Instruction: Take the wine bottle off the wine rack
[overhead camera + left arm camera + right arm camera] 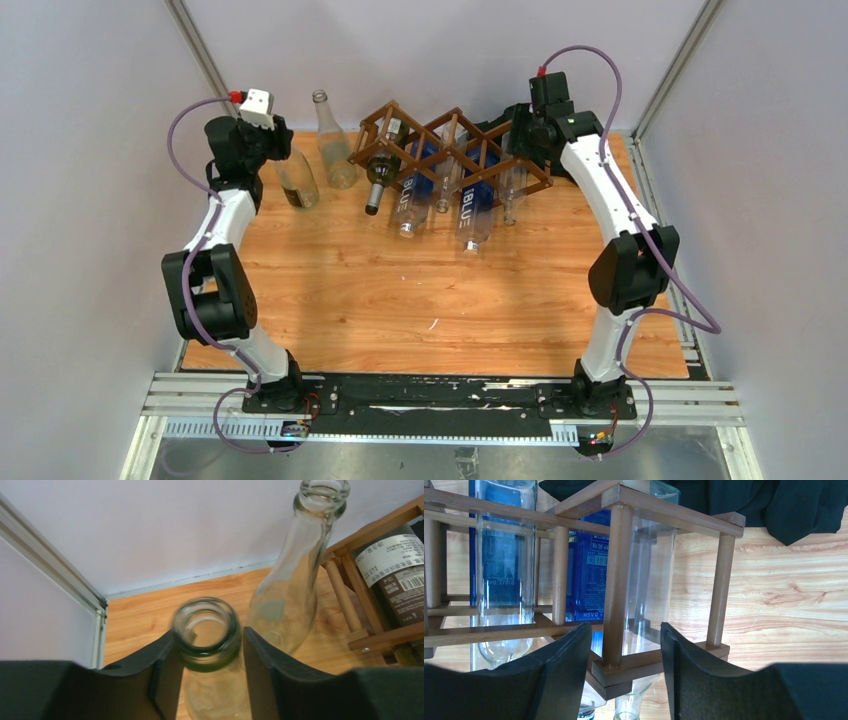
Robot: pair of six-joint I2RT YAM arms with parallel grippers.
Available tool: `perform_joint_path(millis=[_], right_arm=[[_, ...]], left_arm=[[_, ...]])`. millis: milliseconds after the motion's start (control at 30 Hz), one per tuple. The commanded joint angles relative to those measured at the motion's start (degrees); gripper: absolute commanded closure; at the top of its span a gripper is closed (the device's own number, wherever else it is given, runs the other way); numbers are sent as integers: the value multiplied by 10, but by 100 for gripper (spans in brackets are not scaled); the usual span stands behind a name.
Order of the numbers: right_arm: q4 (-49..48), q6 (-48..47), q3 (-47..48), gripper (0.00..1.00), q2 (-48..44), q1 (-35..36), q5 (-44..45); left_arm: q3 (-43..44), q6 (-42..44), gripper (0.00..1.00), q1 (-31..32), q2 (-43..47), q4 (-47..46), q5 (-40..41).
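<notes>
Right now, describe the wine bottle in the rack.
Find the brown lattice wine rack at the table's far edge. The wine bottle lies in its leftmost cell, neck poking out forward. It alone is dark glass; its neighbours are clear or blue.

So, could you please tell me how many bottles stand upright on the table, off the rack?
2. A shorter bottle stands between the fingers of the left gripper; a taller bottle beside it, by the wine rack. The left arm could hide another.
</notes>
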State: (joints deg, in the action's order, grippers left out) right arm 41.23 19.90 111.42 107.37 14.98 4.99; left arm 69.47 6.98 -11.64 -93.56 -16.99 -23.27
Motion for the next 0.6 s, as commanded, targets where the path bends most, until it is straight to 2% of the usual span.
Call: perform_joint_path(millis=[0, 67, 200, 333, 433, 567], right_arm=[[8, -2, 17, 45, 15, -11, -3], [8, -2, 16, 50, 15, -12, -1], [7, -2, 11, 63, 10, -16, 2], [8, -2, 0, 80, -6, -20, 10], [8, -2, -19, 92, -28, -25, 18], [4, -3, -54, 100, -62, -34, 23]], left_arm=[[38, -8, 55, -4, -14, -4, -2], [48, -12, 61, -4, -23, -4, 0], [63, -14, 67, -2, -38, -5, -2], [69, -6, 73, 0, -46, -12, 1], [69, -6, 75, 2, -51, -25, 2], [78, -7, 77, 3, -60, -37, 0]])
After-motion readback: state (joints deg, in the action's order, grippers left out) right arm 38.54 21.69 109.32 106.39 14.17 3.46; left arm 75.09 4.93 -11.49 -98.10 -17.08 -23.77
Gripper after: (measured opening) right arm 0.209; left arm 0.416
